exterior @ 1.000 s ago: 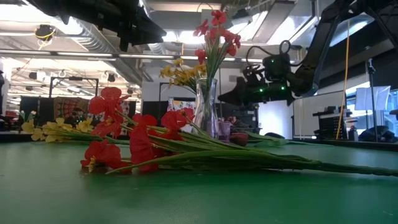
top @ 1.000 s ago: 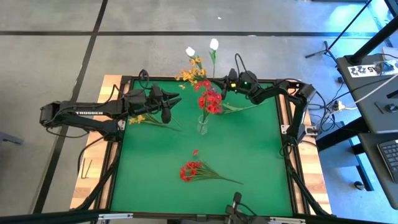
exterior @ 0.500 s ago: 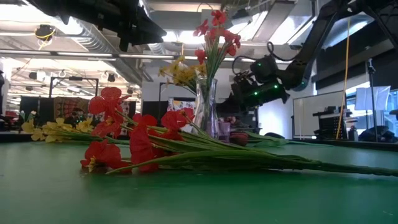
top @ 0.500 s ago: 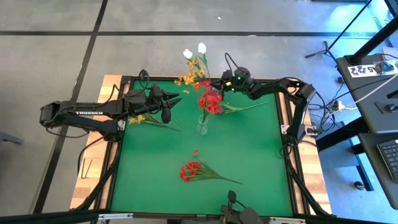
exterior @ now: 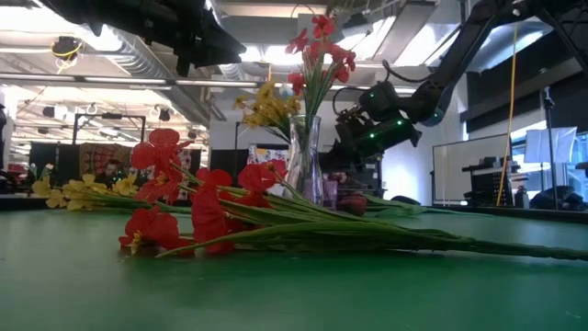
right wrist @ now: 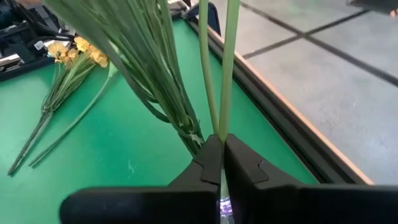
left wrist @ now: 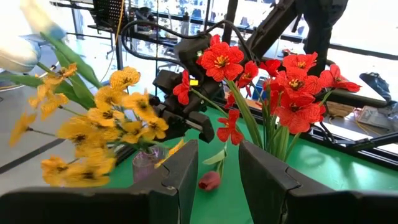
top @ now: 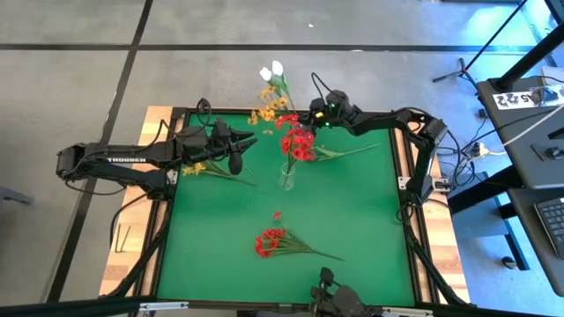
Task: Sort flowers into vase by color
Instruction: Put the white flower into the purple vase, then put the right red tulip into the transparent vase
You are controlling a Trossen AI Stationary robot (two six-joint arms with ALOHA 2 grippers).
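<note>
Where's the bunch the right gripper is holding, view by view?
High view: held bunch, white heads past the table's far edge, right gripper shut on its stems.
Low view: its white heads not in view.
Left wrist view: white heads on the left, blurred.
Right wrist view: only its green stems.
Shared landmark: the vase's red flowers, except in the right wrist view.

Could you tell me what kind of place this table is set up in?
Probably a robotics lab or workshop hall: a green table on a bare concrete floor, exposed ceiling ducts, and a side desk with cables.
</note>
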